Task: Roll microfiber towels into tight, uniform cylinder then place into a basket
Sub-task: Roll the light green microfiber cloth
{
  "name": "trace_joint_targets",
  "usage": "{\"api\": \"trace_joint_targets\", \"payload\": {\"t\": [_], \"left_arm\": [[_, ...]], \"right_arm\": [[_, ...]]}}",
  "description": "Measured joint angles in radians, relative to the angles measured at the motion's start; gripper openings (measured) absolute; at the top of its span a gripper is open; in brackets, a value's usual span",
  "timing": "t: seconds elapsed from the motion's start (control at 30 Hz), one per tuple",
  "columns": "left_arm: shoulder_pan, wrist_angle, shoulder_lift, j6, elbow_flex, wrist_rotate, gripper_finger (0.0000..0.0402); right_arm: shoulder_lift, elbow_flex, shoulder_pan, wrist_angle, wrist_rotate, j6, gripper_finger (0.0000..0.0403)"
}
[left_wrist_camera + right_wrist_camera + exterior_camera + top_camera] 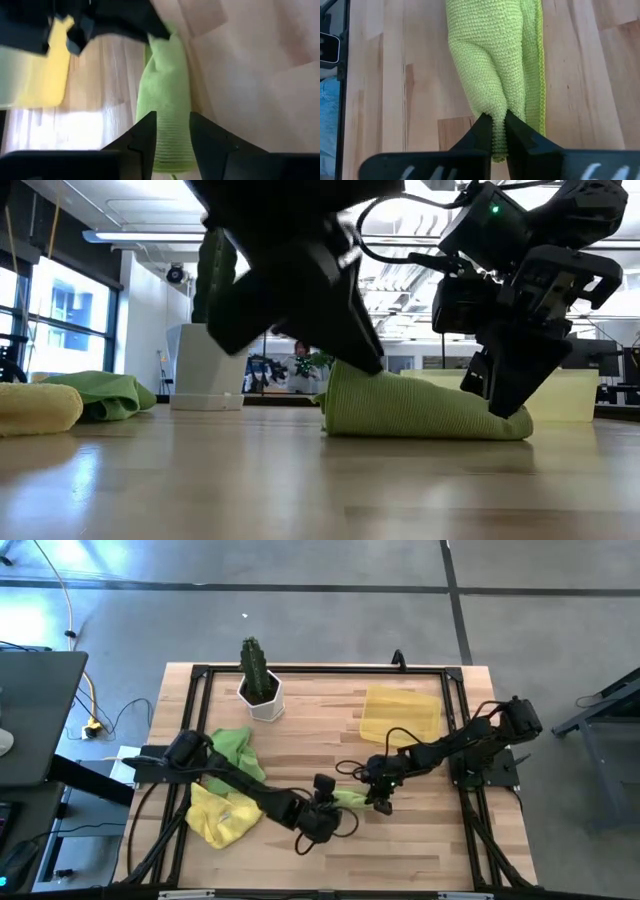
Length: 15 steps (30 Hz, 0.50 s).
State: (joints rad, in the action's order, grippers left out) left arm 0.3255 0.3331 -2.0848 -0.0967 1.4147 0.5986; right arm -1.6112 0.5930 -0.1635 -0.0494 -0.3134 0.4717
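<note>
Rolled green towel (350, 798) lies on the surface (420, 840) between two claws.
The right claw (499, 131) is pinched tight on one end of the roll, at the roll's 3 o'clock end in the high view. The left claw (172, 131) hovers above the other end at 9 o'clock, jaws parted over the cloth. The basket (402, 716) sits at 1 o'clock of the roll; a yellow towel (222, 815) and another green towel (236, 748) lie far toward 9 o'clock.

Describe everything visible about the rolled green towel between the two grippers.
The rolled green towel is a lime, ribbed microfiber cloth wound into a loose cylinder lying flat on the wooden table. The right gripper pinches one end shut; the left gripper hovers above the other end, fingers parted.
</note>
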Motion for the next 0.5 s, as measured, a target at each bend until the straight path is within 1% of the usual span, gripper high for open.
{"api": "trace_joint_targets", "payload": {"t": [0.07, 0.2, 0.27, 0.37, 0.43, 0.5], "left_arm": [[-0.019, 0.01, -0.006, 0.03, 0.0, -0.017, 0.0119], [-0.066, 0.048, -0.011, 0.121, 0.0, -0.094, 0.0137], [-0.089, 0.067, -0.011, 0.171, 0.0, -0.176, 0.0141], [-0.121, 0.084, -0.018, 0.241, 0.001, -0.335, 0.0141], [-0.134, 0.084, -0.03, 0.276, 0.002, -0.388, 0.0139], [-0.142, 0.081, -0.041, 0.306, 0.004, -0.412, 0.0136]], "right_arm": [[0.0, 0.0, 0.0, 0.0, 0.001, 0.0, 0.0012], [0.0, 0.0, 0.0, 0.0, 0.003, -0.003, 0.0013], [0.0, 0.0, 0.0, 0.0, 0.004, -0.022, 0.0013], [0.0, 0.0, 0.0, 0.0, 0.005, -0.04, 0.0014], [0.0, 0.0, 0.0, -0.002, 0.006, -0.064, 0.0014], [0.0, 0.0, 0.0, -0.01, 0.007, -0.108, 0.0021]]}}
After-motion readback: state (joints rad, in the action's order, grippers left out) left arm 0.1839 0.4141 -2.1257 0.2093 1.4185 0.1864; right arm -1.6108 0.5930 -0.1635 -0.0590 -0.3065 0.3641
